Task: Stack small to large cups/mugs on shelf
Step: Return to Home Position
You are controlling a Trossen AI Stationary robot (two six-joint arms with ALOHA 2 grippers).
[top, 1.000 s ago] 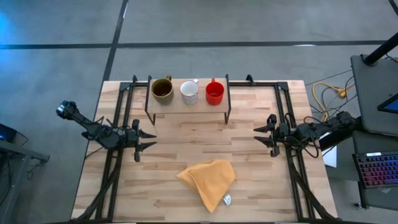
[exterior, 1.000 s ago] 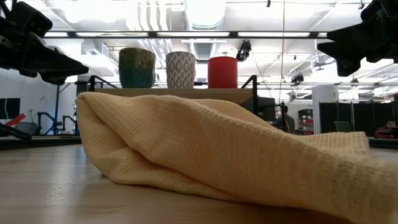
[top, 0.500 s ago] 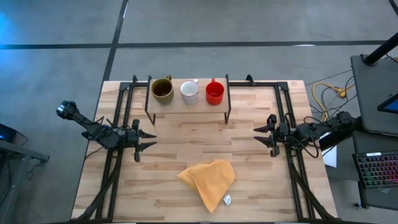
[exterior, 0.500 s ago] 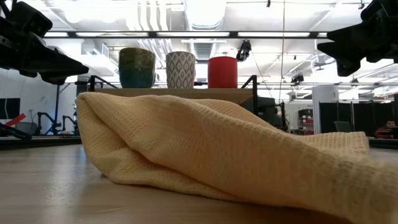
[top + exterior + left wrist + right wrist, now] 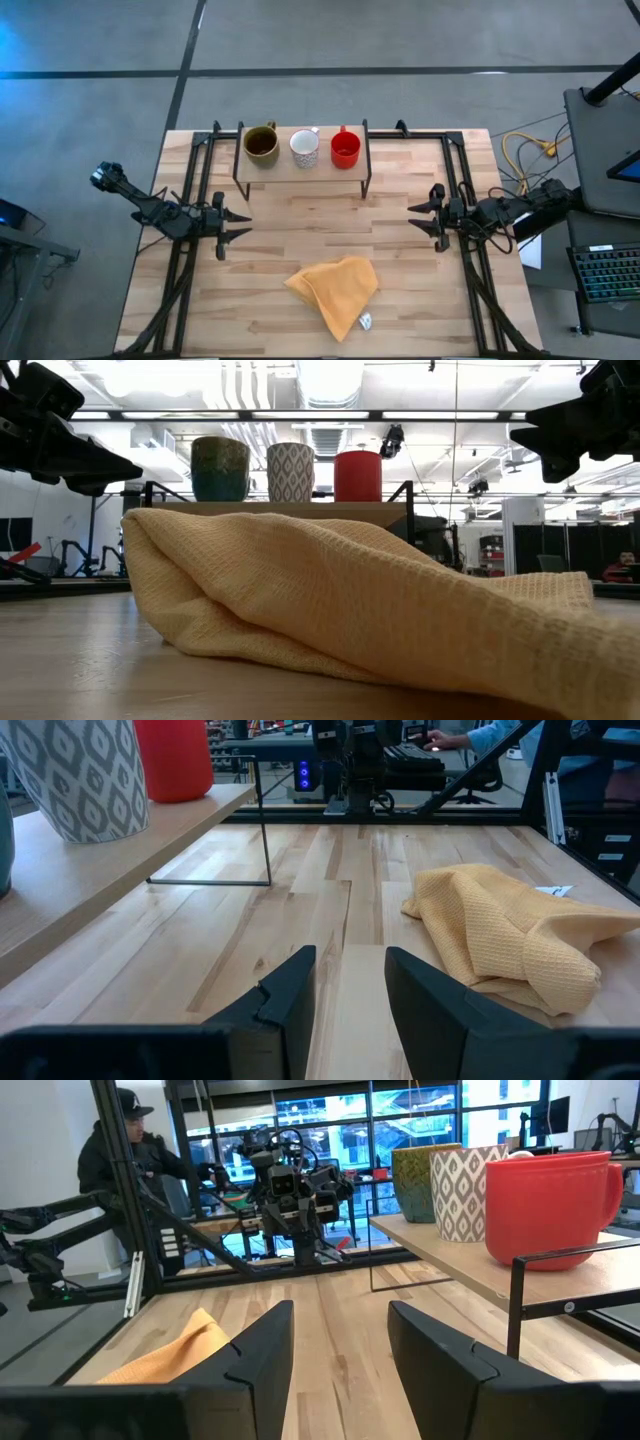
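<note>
Three mugs stand upright in a row on the shelf [image 5: 300, 170] at the table's far edge: the olive-brown mug [image 5: 261, 145] on the left, the white patterned mug [image 5: 304, 148] in the middle, the red mug [image 5: 345, 149] on the right. My left gripper [image 5: 243, 223] is open and empty over the table's left side. My right gripper [image 5: 413, 215] is open and empty over the table's right side. The mugs also show in the low view [image 5: 288, 471] and in the right wrist view [image 5: 545, 1205].
A crumpled yellow-orange cloth [image 5: 333, 288] lies on the table near its front edge, between the two arms; it fills the low view [image 5: 350, 600]. Black frame rails run along both table sides. A person [image 5: 115, 1150] sits beyond the table's left side.
</note>
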